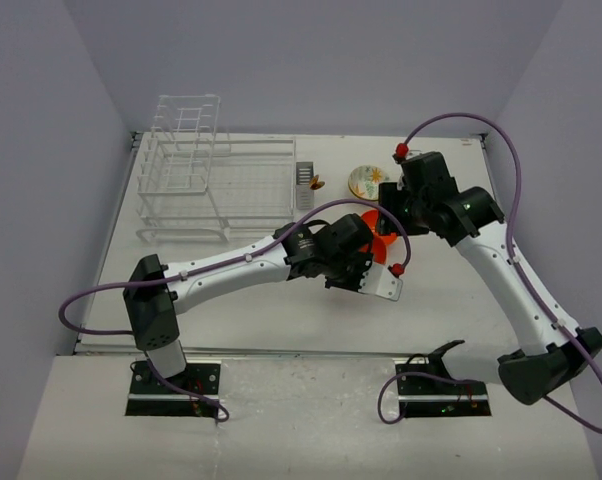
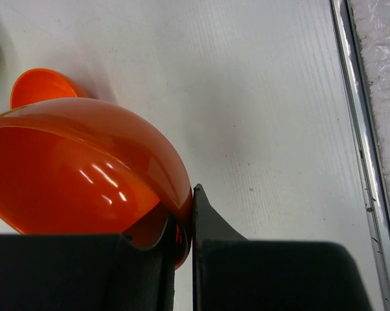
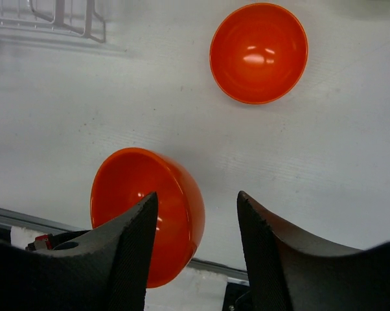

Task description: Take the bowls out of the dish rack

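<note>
A white wire dish rack (image 1: 213, 190) stands at the back left of the table (image 1: 261, 315), a small grey caddy (image 1: 304, 186) against its right end. No bowl shows in it. Right of the rack, at the table's middle, the left claw (image 2: 183, 215) is pressed together on the rim of a tilted orange bowl (image 2: 85, 175), one finger inside and one outside. A second orange bowl (image 3: 258, 53) sits upright on the table near it. Further back, a white patterned bowl (image 1: 368, 181) rests on the table just right of the caddy. The right claw (image 3: 197, 195) hangs above the orange bowls, fingers spread, holding nothing.
</note>
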`<state>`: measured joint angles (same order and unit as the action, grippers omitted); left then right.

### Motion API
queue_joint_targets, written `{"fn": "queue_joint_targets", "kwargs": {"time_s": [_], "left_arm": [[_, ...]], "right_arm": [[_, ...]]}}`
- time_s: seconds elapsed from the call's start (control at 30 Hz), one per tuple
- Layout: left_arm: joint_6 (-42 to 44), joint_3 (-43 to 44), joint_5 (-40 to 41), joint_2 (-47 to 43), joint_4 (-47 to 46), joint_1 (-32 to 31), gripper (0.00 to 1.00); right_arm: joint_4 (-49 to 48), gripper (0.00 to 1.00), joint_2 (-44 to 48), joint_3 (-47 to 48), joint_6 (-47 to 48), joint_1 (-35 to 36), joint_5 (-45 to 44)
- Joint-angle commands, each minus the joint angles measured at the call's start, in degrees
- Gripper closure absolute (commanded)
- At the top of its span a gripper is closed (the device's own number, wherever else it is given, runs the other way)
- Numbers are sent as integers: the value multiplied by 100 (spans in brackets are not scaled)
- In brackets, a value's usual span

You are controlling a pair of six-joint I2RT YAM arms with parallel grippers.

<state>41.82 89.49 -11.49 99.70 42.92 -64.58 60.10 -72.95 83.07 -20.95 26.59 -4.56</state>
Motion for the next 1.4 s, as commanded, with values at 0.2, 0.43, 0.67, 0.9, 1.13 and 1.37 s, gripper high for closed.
{"fn": "queue_joint_targets", "kwargs": {"time_s": [0.2,0.43,0.67,0.9,1.13,1.37], "left_arm": [[203,279,164,-170,-222,24,100],[133,253,366,-153,-327,24,100],[-349,-641,2233,-608,-1793,24,1],[-2856,-1302,4776,-1338,-2692,24,0],[-5463,-1935,6202,-3180,-1787,454,0],[-5606,-2945,5718,-4635,-2165,1140,0]], "right_arm": [[204,65,-237,-423,249,101,245],[91,97,-387,-353,302,162,139],[-505,100,-501,-300,-74,14,-325],[-2773,100,-465,-1300,-1217,-1172,-1064],[-4013,100,-1010,-1925,-1833,-1288,-1223],[-4559,100,-1134,-2550,-2159,-1288,-933]]}}
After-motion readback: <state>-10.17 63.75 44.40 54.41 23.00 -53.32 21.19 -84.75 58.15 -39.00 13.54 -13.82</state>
